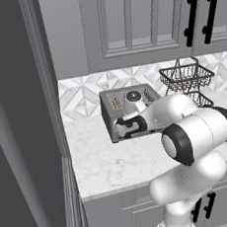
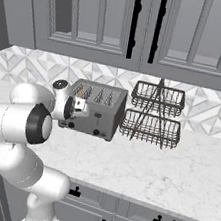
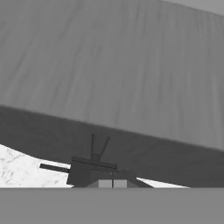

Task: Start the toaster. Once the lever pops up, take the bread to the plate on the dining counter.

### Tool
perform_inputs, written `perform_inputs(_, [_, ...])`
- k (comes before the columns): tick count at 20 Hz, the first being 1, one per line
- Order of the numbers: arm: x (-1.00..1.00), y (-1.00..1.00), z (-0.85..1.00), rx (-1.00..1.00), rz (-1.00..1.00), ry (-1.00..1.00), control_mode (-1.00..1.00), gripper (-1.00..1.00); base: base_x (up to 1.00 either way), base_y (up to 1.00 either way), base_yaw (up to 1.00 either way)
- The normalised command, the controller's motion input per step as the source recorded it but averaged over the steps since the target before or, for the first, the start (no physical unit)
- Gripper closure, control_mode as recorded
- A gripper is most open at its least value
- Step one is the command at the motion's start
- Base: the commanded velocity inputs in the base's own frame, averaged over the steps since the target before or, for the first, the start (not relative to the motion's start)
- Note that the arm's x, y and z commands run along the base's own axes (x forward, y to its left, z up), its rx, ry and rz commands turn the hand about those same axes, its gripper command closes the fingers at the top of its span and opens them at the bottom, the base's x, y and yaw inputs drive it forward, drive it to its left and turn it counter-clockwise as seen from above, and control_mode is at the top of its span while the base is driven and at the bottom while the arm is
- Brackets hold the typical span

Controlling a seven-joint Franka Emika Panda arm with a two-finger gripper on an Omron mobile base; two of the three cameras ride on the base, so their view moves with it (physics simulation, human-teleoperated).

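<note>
Here the clenched pincer (image 3: 112,183) presses against the toaster (image 2: 102,112), worktop (image 2: 174,168) open alongside.

Toaster (image 2: 98,111): brushed grey metal, black knobs on the front; a tan tint is seen in one slot at 10 o'clock of its top in the left base view. Up close its side is rendered as streaky grey. Tabletop (image 2: 173,175): white marble, faint grey veining. Backsplash (image 1: 81,94): white and pale grey geometric tile pattern. Cabinets (image 2: 97,14): flat grey, black bar handles. Two-tier wire basket (image 2: 153,114): dark wire. Arm (image 1: 197,136): glossy white, black joints. Fingers (image 3: 87,173): light grey.
</note>
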Motion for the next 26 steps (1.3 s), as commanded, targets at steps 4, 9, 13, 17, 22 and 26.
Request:
perform_inputs(4, [-0.26,0.0,-1.0,-0.05,0.06,0.05,-1.0,1.0,0.0,0.0,0.0])
perform_inputs(9, [-0.32,0.01,-1.0,-0.1,0.07,0.07,-1.0,1.0,0.0,0.0,0.0])
perform_inputs(13, [-0.38,0.04,-1.0,-0.16,0.09,0.1,-1.0,1.0,0.0,0.0,0.0])
perform_inputs(17, [-0.51,0.06,-1.0,-0.18,0.11,0.05,-1.0,1.0,0.0,0.0,0.0])
perform_inputs(22, [-0.75,0.02,-0.95,-0.09,0.09,-0.02,-1.0,1.0,0.0,0.0,0.0])
perform_inputs(26, [-0.75,-0.05,-0.1,0.01,0.02,-0.17,-1.0,1.0,0.0,0.0,0.0])
